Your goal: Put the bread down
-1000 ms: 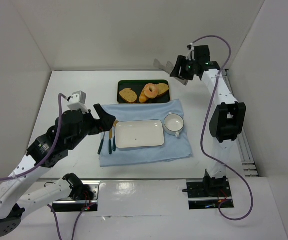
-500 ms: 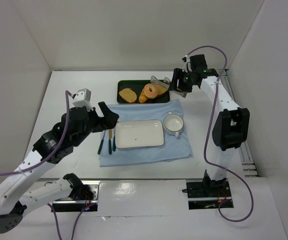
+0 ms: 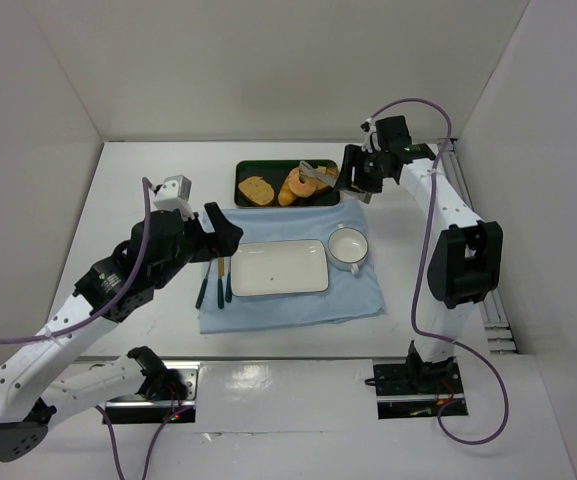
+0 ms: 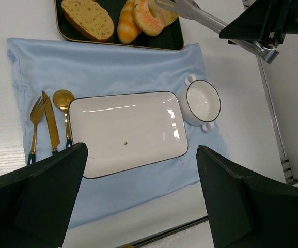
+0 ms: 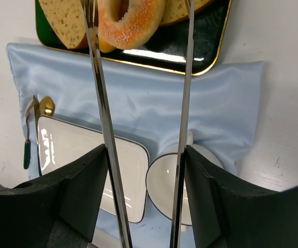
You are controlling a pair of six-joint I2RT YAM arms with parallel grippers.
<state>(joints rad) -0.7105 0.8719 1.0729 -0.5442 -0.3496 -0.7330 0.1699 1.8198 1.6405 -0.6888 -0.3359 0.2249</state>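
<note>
The bread (image 3: 301,181) is a golden glazed ring lying in the black tray (image 3: 268,166), between a toast slice and a roll. It also shows in the left wrist view (image 4: 147,15) and the right wrist view (image 5: 130,20). My right gripper (image 3: 353,172) (image 5: 146,150) holds metal tongs (image 5: 99,103). The tongs' two arms stand apart and reach over the tray on either side of the bread; their tips are out of frame. My left gripper (image 3: 218,228) (image 4: 141,150) is open and empty above the white rectangular plate (image 3: 278,267).
The plate (image 4: 128,129) and a white cup (image 3: 348,246) sit on a blue cloth (image 3: 288,300). A fork, knife and spoon (image 4: 50,121) lie left of the plate. Toast slices (image 3: 256,190) and an elongated roll (image 4: 125,26) share the tray.
My right gripper has moved back toward me with the tongs from behind the tray's right end to over the bread. My left arm has shifted slightly right and forward.
</note>
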